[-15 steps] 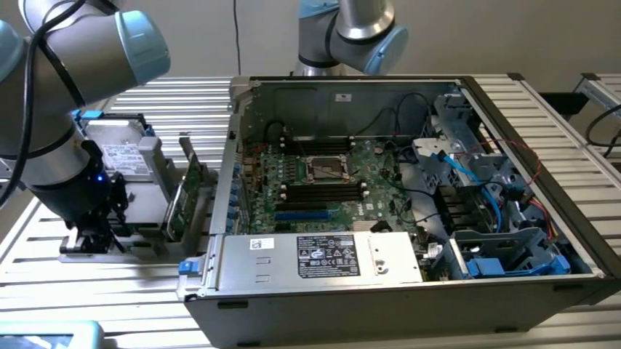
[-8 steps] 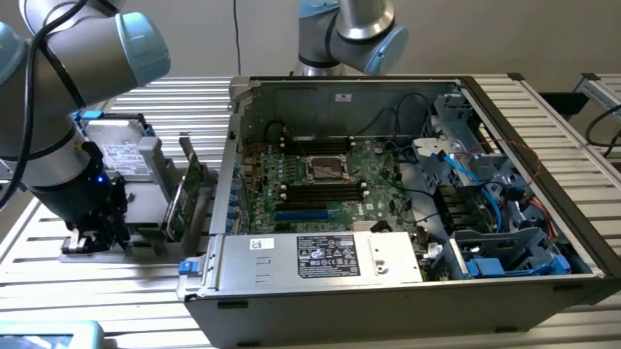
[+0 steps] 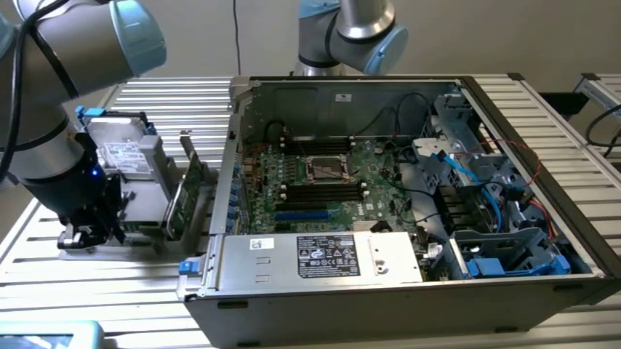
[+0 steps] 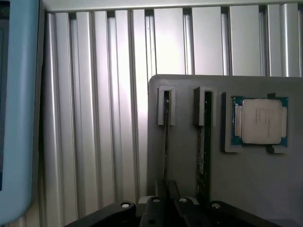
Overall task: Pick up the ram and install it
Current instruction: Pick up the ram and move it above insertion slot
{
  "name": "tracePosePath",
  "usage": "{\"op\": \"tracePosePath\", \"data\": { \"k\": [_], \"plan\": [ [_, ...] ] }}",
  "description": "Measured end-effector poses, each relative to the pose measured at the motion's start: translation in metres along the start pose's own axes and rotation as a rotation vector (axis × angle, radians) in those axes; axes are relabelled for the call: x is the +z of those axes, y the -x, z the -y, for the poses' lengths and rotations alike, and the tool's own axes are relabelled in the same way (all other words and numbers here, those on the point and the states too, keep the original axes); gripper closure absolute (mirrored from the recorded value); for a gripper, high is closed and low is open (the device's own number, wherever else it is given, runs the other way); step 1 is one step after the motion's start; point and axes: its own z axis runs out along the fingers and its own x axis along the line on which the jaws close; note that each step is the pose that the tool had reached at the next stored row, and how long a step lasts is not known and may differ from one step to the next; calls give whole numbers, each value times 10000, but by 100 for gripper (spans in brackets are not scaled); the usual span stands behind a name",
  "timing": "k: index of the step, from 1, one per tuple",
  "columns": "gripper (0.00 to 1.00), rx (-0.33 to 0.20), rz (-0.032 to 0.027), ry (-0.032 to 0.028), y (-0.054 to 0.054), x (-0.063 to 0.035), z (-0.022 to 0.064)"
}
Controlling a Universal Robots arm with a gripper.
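Gripper (image 3: 90,234) stands low over the grey holder (image 4: 187,161) on the slatted table (image 3: 145,283), at the exterior view's left of the open computer case (image 3: 408,309). Its jaws sit nearly together, pinching the ram (image 4: 166,137), which stands on edge in a holder slot. A second board (image 4: 204,142) occupies the neighbouring slot. A processor (image 4: 259,121) lies in a recess just beside that.

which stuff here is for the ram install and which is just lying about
for the job: gripper, ram standing in the grey holder, black memory slots
lying about: processor, hard drive, board in the next slot
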Motion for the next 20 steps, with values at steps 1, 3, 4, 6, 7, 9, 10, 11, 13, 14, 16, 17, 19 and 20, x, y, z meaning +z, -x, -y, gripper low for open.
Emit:
{"op": "tracePosePath", "data": {
  "k": [1,3,4,6,7,9,10,11,13,14,16,17,19,20],
  "plan": [
    [87,-1,-4,-1,-2,-41,1],
    [87,-1,-12,-2,-4,-127,1],
    [87,-1,-16,-1,-5,-173,0],
    [87,-1,-19,-1,-7,-265,0],
    [87,-1,-20,-3,-7,-308,0],
    [87,-1,-20,-2,-9,-401,0],
    [87,-1,-21,-2,-10,-446,0],
    [87,-1,-21,-1,-12,-492,0],
    [87,-3,-21,-2,-15,-584,5],
    [87,-3,-21,-2,-17,-626,14],
    [87,-1,-21,-2,-25,-718,49],
    [87,-2,-19,-1,-32,-766,75],
    [87,-2,1,-1,-50,-855,130],
    [87,-2,12,0,-59,-903,161]
  ]
}}
